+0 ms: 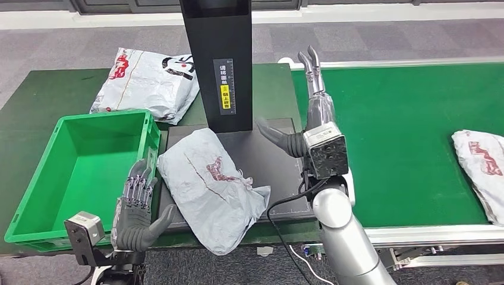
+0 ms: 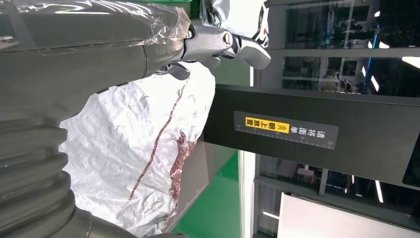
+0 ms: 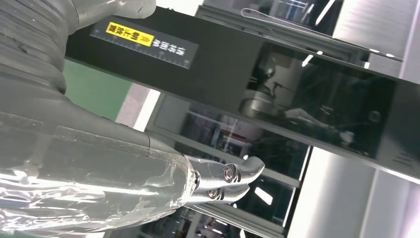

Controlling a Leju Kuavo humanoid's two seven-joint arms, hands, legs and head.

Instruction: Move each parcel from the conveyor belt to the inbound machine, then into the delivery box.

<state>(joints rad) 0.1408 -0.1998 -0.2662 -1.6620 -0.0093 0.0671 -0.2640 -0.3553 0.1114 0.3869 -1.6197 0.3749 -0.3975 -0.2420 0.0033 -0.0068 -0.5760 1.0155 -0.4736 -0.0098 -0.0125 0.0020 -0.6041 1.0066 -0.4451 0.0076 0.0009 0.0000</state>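
Grey carpet floor (image 1: pixel 53 41), green tabletop (image 1: pixel 35 98)

I can read one label: a black strip with white Chinese characters, a yellow patch with arrows and a ruler-like scale (image 1: pixel 226 86), on the black column of the inbound machine (image 1: pixel 217 47). The characters read 请将面单朝上放置. Red and black print on the grey parcels (image 1: pixel 208 184) is crumpled, illegible.
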